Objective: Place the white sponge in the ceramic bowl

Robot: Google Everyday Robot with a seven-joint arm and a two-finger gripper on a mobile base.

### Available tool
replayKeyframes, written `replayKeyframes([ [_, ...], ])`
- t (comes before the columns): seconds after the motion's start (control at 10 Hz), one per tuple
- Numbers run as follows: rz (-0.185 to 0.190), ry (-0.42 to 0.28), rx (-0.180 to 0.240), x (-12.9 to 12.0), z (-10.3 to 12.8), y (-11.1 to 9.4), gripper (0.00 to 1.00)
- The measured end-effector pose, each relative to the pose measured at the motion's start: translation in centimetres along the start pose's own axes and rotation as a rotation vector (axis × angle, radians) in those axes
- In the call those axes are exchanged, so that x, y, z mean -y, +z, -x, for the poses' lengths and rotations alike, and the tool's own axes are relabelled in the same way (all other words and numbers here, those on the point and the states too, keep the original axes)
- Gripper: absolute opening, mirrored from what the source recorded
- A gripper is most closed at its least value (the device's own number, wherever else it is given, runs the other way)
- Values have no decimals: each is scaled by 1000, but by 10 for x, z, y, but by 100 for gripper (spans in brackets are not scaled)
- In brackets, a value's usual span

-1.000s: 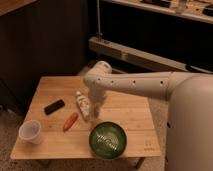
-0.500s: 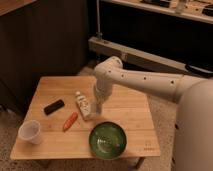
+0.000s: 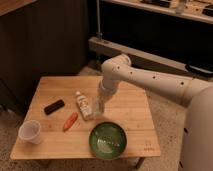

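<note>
Gripper [image 3: 97, 106] well above the middle of the desk [image 3: 135, 107], with my arm dropping steeply to it from the elbow above the far edge. It hangs just beside the right flank of the white bottle [image 3: 82, 105], which lies with its cap toward the far edge. It is closed, but whether it has hold of anything, I cannot tell.

I cannot pick out the white sponge as a separate thing. No pale block lies in the open anywhere on the desk, so I judge it is at my gripper or hidden under it, close against the bottle. The ceramic bowl [image 3: 107, 140] stands at the front edge, a little right of centre and apart from my gripper, and nothing shows inside it but its own pale markings. Nearer the left edge lie an orange stick [image 3: 70, 121] and a black block [image 3: 54, 106], and a white cup [image 3: 30, 132] stands at the front left corner.

I take this to be the pickup step, with the sponge not yet in the bowl. Next I need a sure hold on the sponge alone, without dragging the bottle. Then comes a lift clear of the bottle, a short carry toward the front edge and a release over the bowl's centre.
</note>
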Motion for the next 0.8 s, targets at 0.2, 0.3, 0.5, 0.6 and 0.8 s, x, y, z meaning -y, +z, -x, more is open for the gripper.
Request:
replayKeyframes([
  [0.2, 15, -13, 1, -2, 7, 0, 0],
  [0.3, 24, -27, 1, 8, 20, 1, 0],
  [0.5, 31, -33, 1, 19, 47, 0, 0],
  [0.6, 37, -35, 2, 22, 62, -1, 0],
  [0.8, 49, -39, -5, 17, 78, 2, 0],
])
